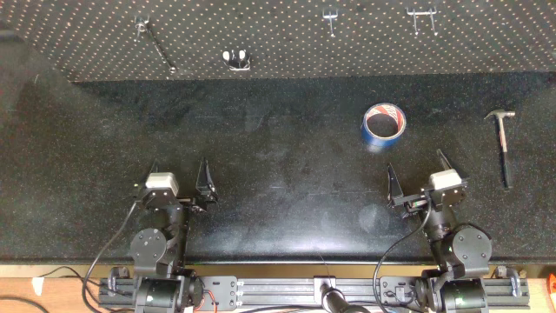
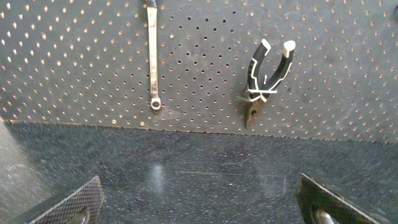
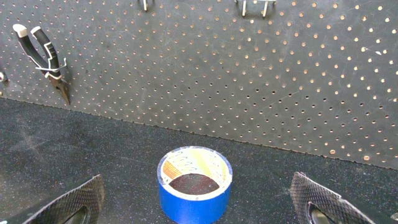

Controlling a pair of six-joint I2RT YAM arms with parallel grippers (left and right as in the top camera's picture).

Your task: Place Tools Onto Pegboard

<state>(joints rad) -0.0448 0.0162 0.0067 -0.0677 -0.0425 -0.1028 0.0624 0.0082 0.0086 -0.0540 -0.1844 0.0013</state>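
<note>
We see both arms standing at the near edge of the dark mat (image 1: 261, 174), their grippers low over it and well apart from each other. The left gripper (image 1: 180, 165) has its fingers spread wide with nothing between them; the right gripper (image 1: 414, 162) is spread just as wide and holds nothing either. The pegboard (image 1: 287, 35) rises along the far edge of the mat, and two of the tools hang on it. The wrench (image 2: 152, 56) hangs straight down at the left, its ring end lowest; the pliers (image 2: 264, 81), black-handled with pale markings, hang to its right, handles up and nose pointing down. We find them apart from each other, both across the mat from the left gripper. Farther right on the board stand a single metal hook (image 1: 329, 19) and a double hook (image 1: 422, 19). The blue tape roll (image 3: 194, 186) rests flat on the mat with its open core upward, between the right gripper and the pegboard, near that gripper's fingers but not touching them. The hammer (image 1: 502, 143) lies on the mat at the far right, head toward the pegboard and handle running back toward the near edge; it is well apart from the tape roll and off to the outer side of the right gripper.
</note>
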